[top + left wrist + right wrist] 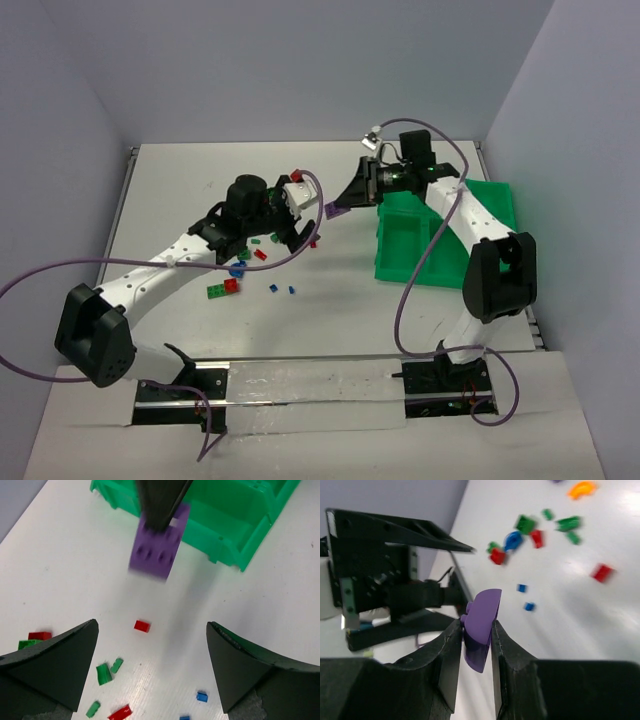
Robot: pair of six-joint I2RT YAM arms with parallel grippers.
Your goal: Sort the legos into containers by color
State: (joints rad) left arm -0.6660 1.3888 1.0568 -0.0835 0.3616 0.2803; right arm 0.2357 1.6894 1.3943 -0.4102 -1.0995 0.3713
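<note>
At right end effector (pixel 475 630) — one purple lego (pixel 484 607) pinched.

I'm seeing the purple brick (pixel 155 555) blurring at 12 o'clock, the green tray (pixel 220 535) running off frame.

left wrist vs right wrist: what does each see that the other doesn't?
Left wrist only: the green tray, the studded face of the purple brick, and the left tool standing open.
Right wrist only: an orange brick, and the purple brick seen edge-on.
Both: the right tool shut on the purple brick, and loose red, green and blue bricks on the white table.
</note>
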